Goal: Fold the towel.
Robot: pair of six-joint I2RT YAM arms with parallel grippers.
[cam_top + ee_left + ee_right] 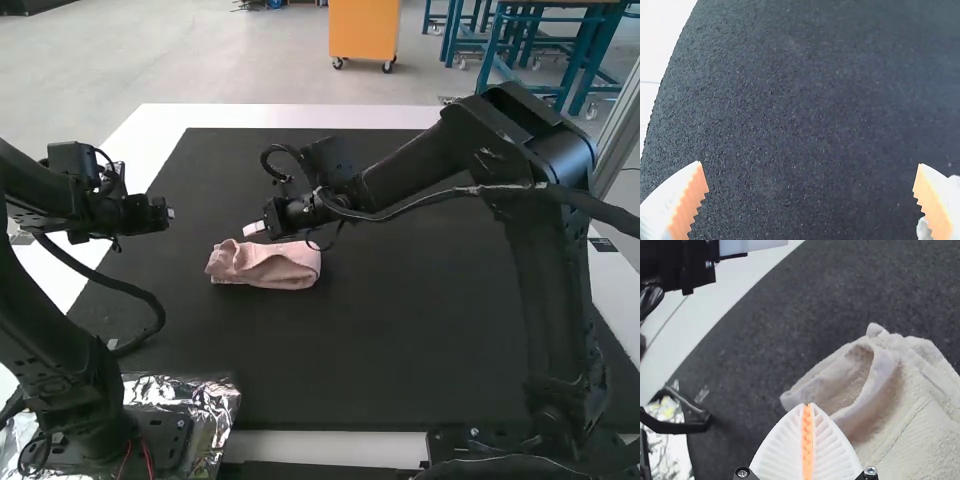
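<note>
A soft pink cloth towel (265, 266) lies on the large black rectangular mat (400, 340), left of its middle. The towel is gathered into a compact, layered bundle, longer from left to right than from near to far. In the right wrist view, one border of it curls up into a raised loop around a shallow hollow, with the thicker folds bunched beside it.

The right gripper, with white ribbed fingers (832, 452) and orange pads, is at the towel's far side, toward its left end (255, 229). Its jaws are clenched against each other, pad to pad; whether the tips touch the cloth I cannot tell.

The left gripper (171, 213) is left of the towel and a little farther off, over the mat's left part. Its jaws are released, the two orange ribbed pads (935, 205) standing wide apart.

The white tabletop (300, 116) borders the mat, and crinkled silver foil (218, 398) lies at the near left, around the left arm's base.
</note>
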